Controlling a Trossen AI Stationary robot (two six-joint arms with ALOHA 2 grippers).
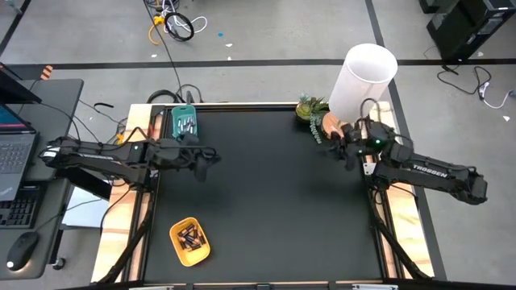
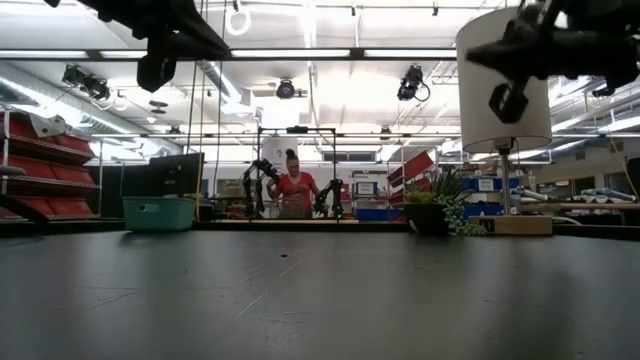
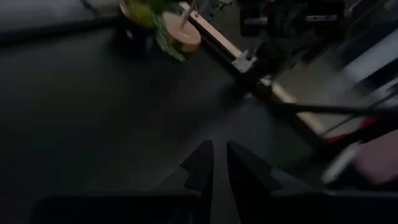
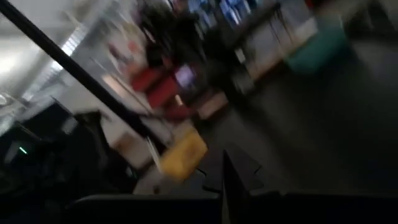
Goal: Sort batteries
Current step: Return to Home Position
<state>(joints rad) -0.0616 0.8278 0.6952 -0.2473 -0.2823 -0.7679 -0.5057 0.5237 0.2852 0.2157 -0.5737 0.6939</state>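
Overhead, the black counter (image 1: 274, 201) carried two trays, both on the left half of the frame. The teal tray (image 1: 175, 121) sat at the upper left corner of the counter and held the silver batteries (image 1: 186, 123), lying in a cluster inside it. The yellow tray (image 1: 196, 254) sat at the lower left, well apart from the teal one, and held the dark batteries (image 1: 190, 235). No battery was visible on the bare counter surface.

The left tool (image 1: 211, 159) hovered above the counter just below and to the right of the teal tray, touching neither tray. In the left wrist view its fingers (image 3: 202, 165) were drawn nearly together, with only a slim gap, and gripped nothing.

The right tool (image 1: 337, 149) hovered at the upper right of the counter, beside the small plant (image 1: 309, 109) and the white lamp (image 1: 367, 76). In the right wrist view its fingers (image 4: 239, 171) met in a single line, clenched on nothing.

In the low view both arms hung at the top edge, clear of the counter. The teal tray (image 2: 158, 212) showed at the left, the plant (image 2: 440, 205) and lamp (image 2: 500, 80) at the right. A person (image 2: 293, 190) stood in the room beyond.
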